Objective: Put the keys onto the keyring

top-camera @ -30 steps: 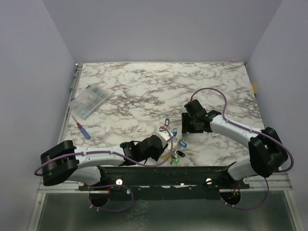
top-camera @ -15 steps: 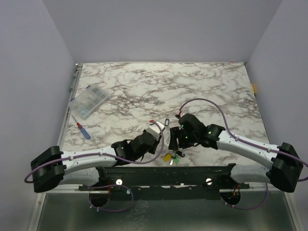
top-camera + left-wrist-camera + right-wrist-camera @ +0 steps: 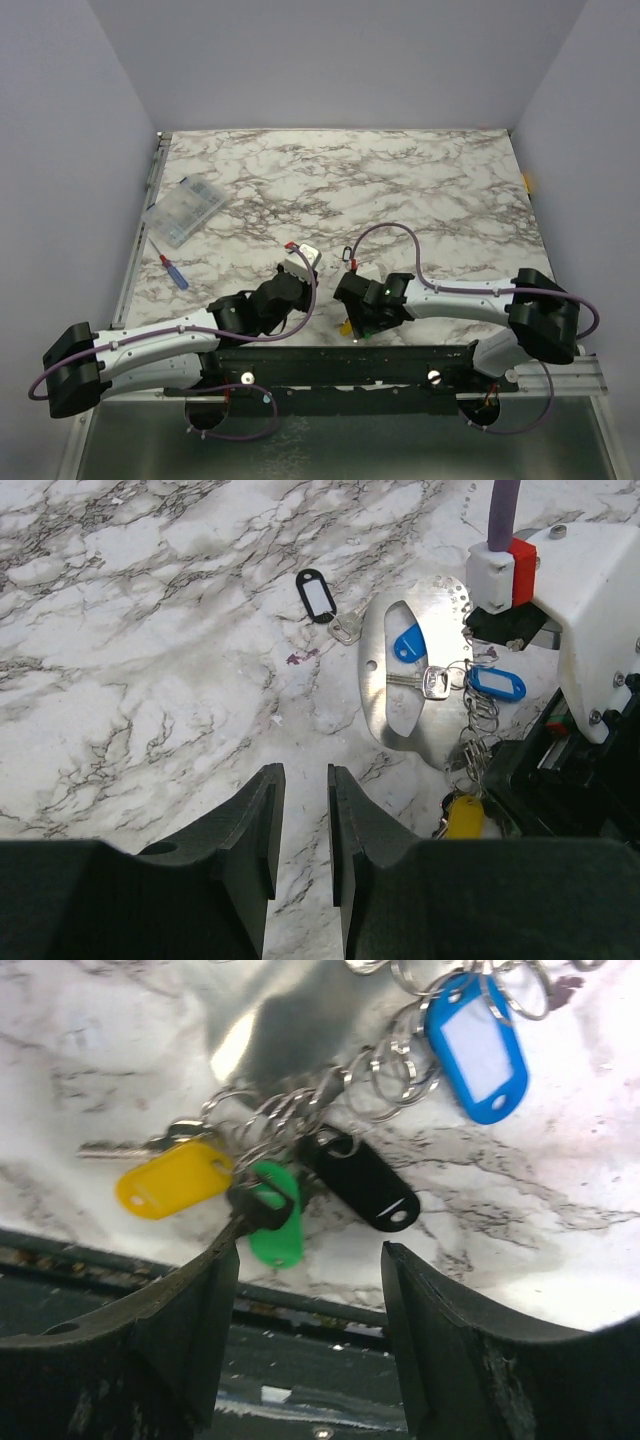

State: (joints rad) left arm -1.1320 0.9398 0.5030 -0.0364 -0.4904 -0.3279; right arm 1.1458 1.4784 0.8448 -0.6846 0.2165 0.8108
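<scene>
Right claw (image 3: pixel 308 1260) hangs spread wide over a tangled bunch of keys (image 3: pixel 175 1178), pinching nothing. A green tag (image 3: pixel 278 1235) and a black tag (image 3: pixel 365 1185) lie between its fingers, and the linked silvery rings (image 3: pixel 330 1090) with a blue tag (image 3: pixel 478 1050) trail farther ahead. Left claw (image 3: pixel 300 775) holds its fingers nearly together over bare table (image 3: pixel 150 680), a lone black-tagged key (image 3: pixel 320 595) well ahead of it. Closing now would likely catch several tags at once and drag the whole bunch. The dark rail (image 3: pixel 90 1255) lies just behind the right fingertips, so a backward shove could tip keys off. The claws sit close enough to collide.
</scene>
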